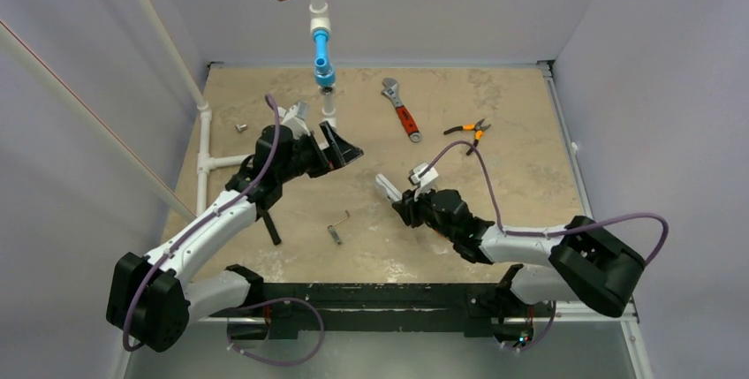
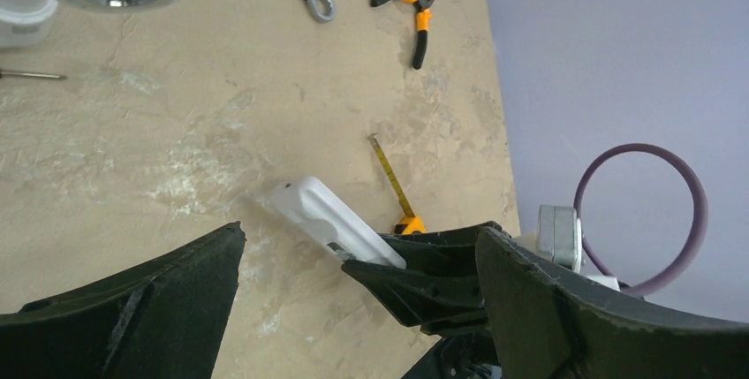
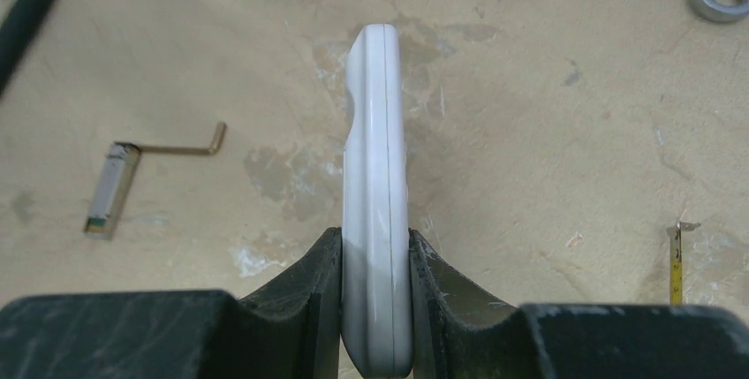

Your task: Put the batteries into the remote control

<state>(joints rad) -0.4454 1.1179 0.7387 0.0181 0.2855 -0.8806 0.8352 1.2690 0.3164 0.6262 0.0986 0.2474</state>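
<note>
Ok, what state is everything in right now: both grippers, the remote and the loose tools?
right gripper: shut on the remote control, a finger on each face.
remote control: held on edge, sticking out past the fingers.
left gripper: open, empty.
tape measure: blade pulled out.
pliers: handles spread.
wrench: lying flat, untouched.

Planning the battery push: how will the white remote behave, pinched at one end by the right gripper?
The remote control looks like a stiff moulded shell, so it probably won't bend. Its smooth rounded sides may slip or pivot in the right gripper, since only one end is clamped. Slim, so likely light.
</note>
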